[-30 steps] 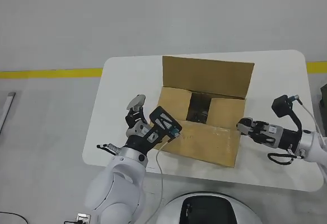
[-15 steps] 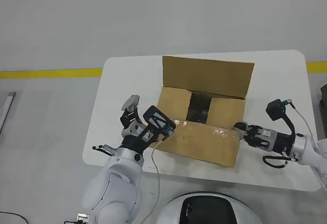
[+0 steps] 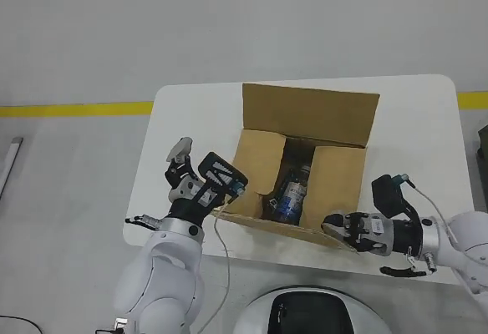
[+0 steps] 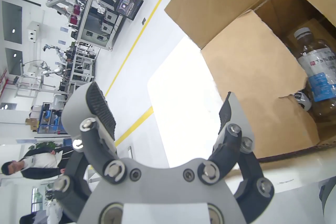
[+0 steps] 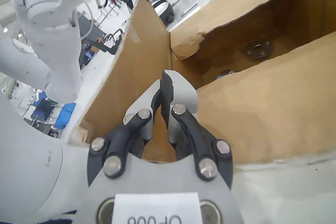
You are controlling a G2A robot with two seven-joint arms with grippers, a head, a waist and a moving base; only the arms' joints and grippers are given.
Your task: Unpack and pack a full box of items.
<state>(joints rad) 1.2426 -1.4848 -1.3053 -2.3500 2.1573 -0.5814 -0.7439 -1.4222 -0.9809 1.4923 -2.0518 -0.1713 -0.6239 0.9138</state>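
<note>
While right gripper (image 5: 162, 83) pushes front flap (image 5: 136, 57) of cardboard box (image 3: 311, 113), left gripper (image 4: 160, 96) spread: fold flap fully outward, clearing bottle (image 3: 292, 194) at centre frame.

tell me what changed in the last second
The right gripper, shut, pushed the near flap back towards the robot, uncovering a bottle in the cardboard box. The open left gripper drew away from the box. Box and table stayed put.

white table (image 3: 411, 108) carries 1 open cardboard box (image 3: 311, 113).
</note>
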